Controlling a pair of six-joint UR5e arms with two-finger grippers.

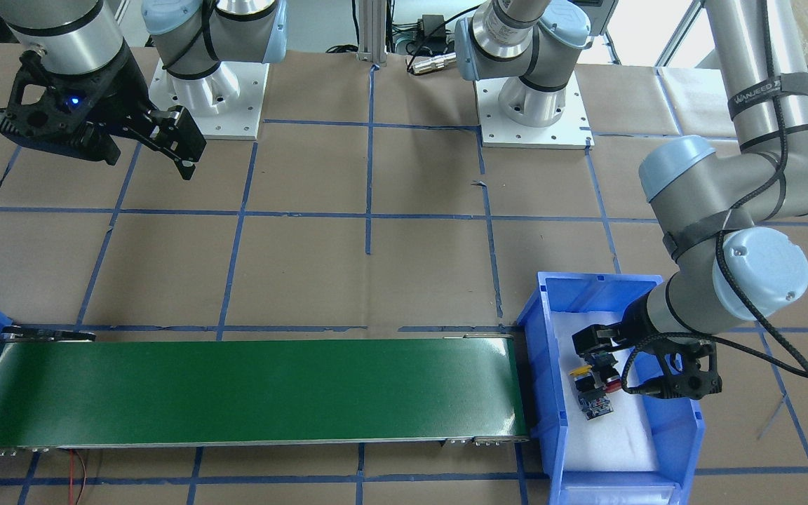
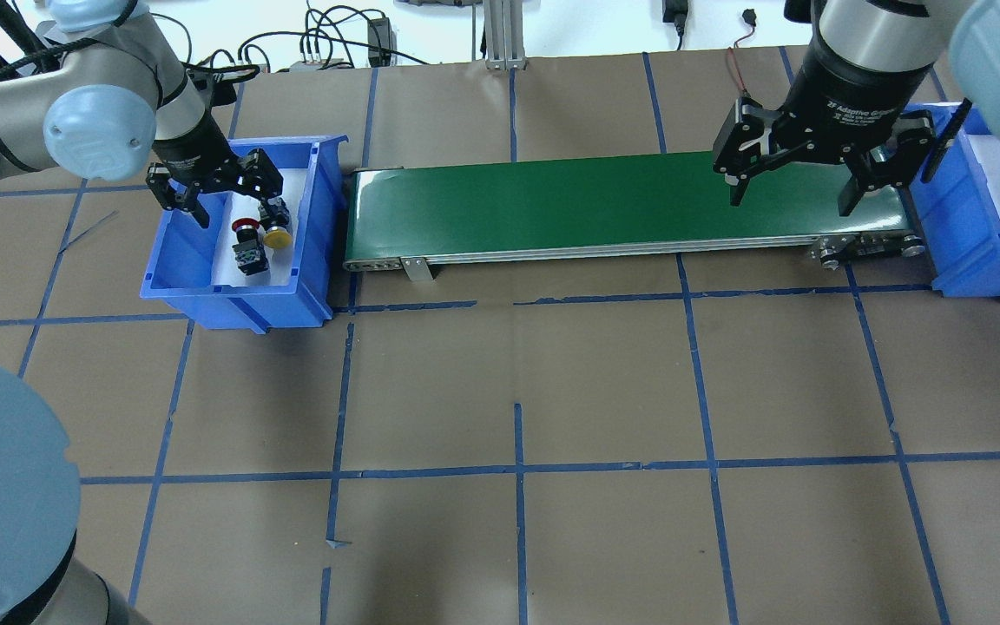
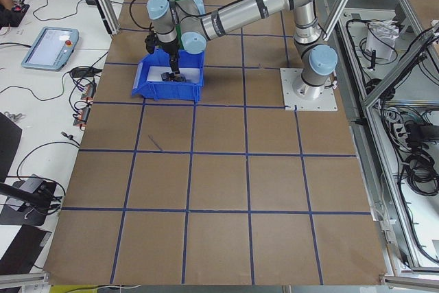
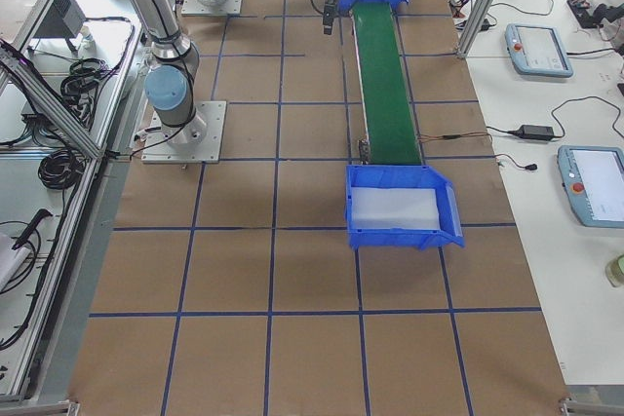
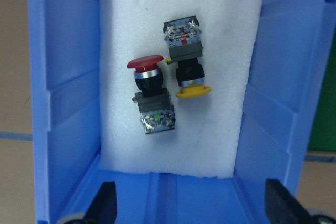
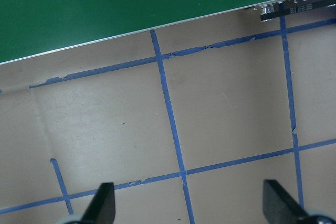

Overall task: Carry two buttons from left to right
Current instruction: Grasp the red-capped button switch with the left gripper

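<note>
Two buttons lie side by side on white foam in the left blue bin [image 2: 205,291]. The red button [image 5: 145,66] points its cap away from the yellow button [image 5: 192,92], which lies the other way round. They also show in the overhead view, red [image 2: 246,229] and yellow [image 2: 278,238]. My left gripper [image 2: 222,198] hangs open and empty above the bin; its fingertips [image 5: 106,203] frame the wrist view's bottom. My right gripper [image 2: 791,187] is open and empty, high over the bare table beside the green conveyor [image 2: 552,204].
The conveyor runs between the left bin and a second blue bin [image 2: 986,252] with white foam at the right end. Brown paper with blue tape lines [image 6: 168,108] covers the table. Both arm bases [image 1: 534,105] stand on white plates at the robot's side.
</note>
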